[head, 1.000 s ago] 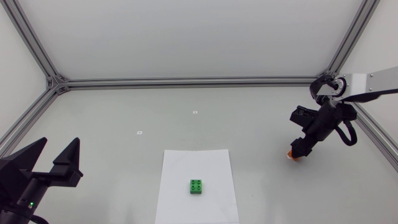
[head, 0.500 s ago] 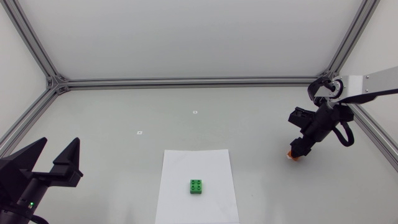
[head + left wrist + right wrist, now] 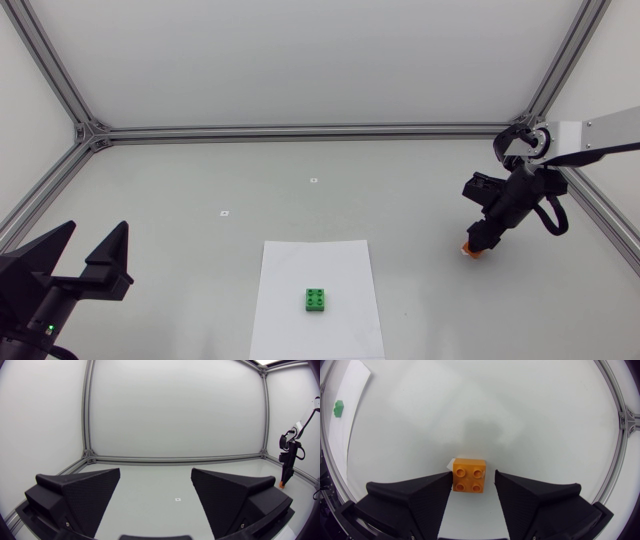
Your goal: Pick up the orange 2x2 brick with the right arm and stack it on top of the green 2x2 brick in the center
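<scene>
The orange 2x2 brick [image 3: 469, 475] lies studs up on the table between the fingers of my right gripper [image 3: 473, 478], which is open. One finger [image 3: 432, 487] is right against the brick's side; a small gap separates the brick from the other finger [image 3: 520, 487]. In the head view the right gripper [image 3: 475, 245] points down at the right side of the table, with only an edge of the orange brick [image 3: 466, 250] showing. The green 2x2 brick [image 3: 316, 299] sits on a white paper sheet [image 3: 315, 262] at the centre front. My left gripper [image 3: 90, 262] stands open and empty at the front left.
An aluminium frame rail [image 3: 300, 131] runs along the back of the table and rails border both sides. The right arm's grey link [image 3: 590, 138] comes in from the right edge. Two small marks [image 3: 313, 180] dot the table behind the paper.
The right arm has stayed nearly still over the orange brick. The left arm and the green brick have not moved.
</scene>
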### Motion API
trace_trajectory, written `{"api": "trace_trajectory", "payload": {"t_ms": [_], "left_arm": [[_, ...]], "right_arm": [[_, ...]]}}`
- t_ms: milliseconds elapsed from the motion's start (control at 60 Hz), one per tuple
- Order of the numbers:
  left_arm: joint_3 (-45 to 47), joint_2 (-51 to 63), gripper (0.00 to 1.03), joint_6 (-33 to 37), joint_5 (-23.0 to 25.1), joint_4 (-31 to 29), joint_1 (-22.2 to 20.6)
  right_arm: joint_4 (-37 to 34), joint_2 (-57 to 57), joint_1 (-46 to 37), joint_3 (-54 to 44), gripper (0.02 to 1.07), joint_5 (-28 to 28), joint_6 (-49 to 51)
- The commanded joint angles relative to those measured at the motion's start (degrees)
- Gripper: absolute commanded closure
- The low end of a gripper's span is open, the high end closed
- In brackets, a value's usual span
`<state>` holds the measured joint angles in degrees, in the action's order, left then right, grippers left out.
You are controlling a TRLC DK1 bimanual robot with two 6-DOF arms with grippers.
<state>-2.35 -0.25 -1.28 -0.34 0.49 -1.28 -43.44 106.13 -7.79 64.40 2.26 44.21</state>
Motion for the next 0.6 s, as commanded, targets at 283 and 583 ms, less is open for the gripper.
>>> {"api": "trace_trajectory", "payload": {"t_ms": [283, 583], "left_arm": [[2.35, -0.45, 0.04, 0.75, 0.25, -0.84, 0.14], [2.35, -0.45, 0.04, 0.75, 0.25, -0.84, 0.14]], "right_arm": [[0.29, 1.72, 1.11, -1.74, 0.48, -0.24, 1.76], [0.37, 2.24, 0.85, -1.56, 0.54, -0.33, 2.02]]}}
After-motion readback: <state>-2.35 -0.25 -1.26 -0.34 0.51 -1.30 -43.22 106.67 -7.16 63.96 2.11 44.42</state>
